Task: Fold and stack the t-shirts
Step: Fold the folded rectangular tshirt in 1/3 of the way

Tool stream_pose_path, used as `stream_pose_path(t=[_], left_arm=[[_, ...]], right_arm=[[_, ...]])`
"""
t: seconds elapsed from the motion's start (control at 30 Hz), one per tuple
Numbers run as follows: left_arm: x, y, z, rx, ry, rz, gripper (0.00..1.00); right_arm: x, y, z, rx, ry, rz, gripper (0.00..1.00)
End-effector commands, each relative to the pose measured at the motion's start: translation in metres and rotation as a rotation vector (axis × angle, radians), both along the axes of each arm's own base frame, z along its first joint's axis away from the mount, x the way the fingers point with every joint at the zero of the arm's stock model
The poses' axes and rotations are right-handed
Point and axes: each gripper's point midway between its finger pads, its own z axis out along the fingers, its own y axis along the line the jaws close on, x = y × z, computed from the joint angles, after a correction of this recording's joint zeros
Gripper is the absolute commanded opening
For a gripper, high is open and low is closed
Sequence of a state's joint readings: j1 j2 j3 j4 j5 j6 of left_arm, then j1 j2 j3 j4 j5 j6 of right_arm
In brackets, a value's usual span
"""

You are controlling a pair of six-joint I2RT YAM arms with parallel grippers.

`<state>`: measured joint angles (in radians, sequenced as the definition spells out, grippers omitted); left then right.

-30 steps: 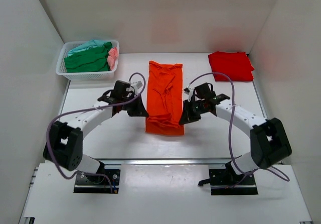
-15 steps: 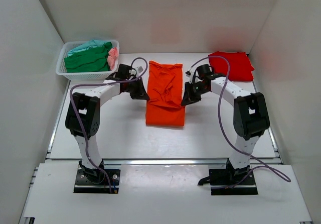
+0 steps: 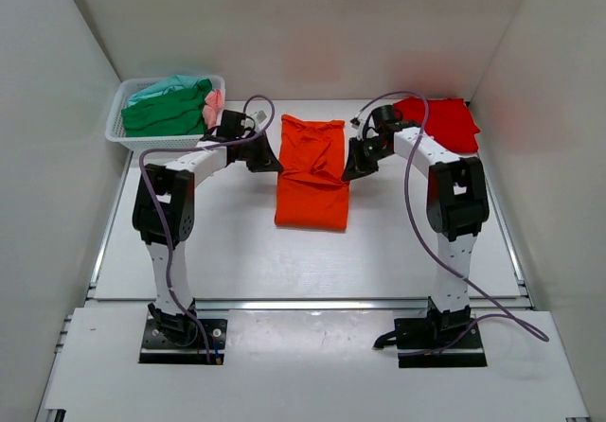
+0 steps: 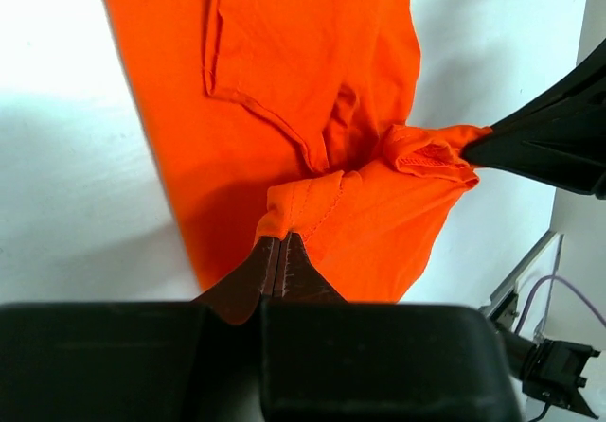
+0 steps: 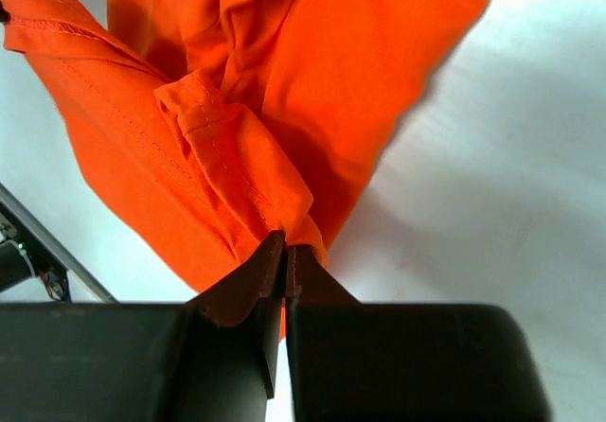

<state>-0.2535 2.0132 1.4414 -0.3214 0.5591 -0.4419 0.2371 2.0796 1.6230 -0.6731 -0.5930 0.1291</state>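
Centrally, the left arm (image 3: 204, 160) and right arm (image 3: 417, 148) reach forward over the bench (image 3: 237, 252). The left hand (image 3: 275, 166) pinches the left edge of the orange t-shirt (image 3: 311, 171), and the right hand (image 3: 349, 171) pinches its right edge. The red t-shirt (image 3: 437, 124) lies at the far right corner. The basket (image 3: 118, 136) at the far left corner holds a green t-shirt (image 3: 166, 115), a teal t-shirt (image 3: 163, 87) and a pink t-shirt (image 3: 215, 105).

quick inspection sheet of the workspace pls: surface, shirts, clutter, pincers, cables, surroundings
surface: white table, flat.
job's things: orange t-shirt folded lengthwise at centre; red t-shirt folded at far right; green tee, teal tee and pink tee in the basket.
clutter: nothing seen.
grippers: left pincer and right pincer each shut on an orange fabric edge.
cables: purple cables loop above each arm.
surroundings: white walls on three sides.
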Motion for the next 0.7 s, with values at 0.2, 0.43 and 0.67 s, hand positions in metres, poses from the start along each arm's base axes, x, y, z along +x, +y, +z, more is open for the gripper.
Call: stream_pose_path(t=[0.2,0.43,0.67], left_arm=[[0.048,-0.002,0.022,-0.051,-0.069,0.034,0.22],[0.073,0.001,0.048,-0.141,-0.122,0.110,0.57],[-0.004,0.011,0.032,-0.068,-0.105,0.097,0.56]], right_arm=[[0.049,0.003,0.015,0.002,-0.102,0.002,0.16],[0.091,-0.015,0.077,0.025,-0.338,-0.205,0.38],[0.029,-0.028,0.051,-0.010,-0.271,-0.329,0.39]])
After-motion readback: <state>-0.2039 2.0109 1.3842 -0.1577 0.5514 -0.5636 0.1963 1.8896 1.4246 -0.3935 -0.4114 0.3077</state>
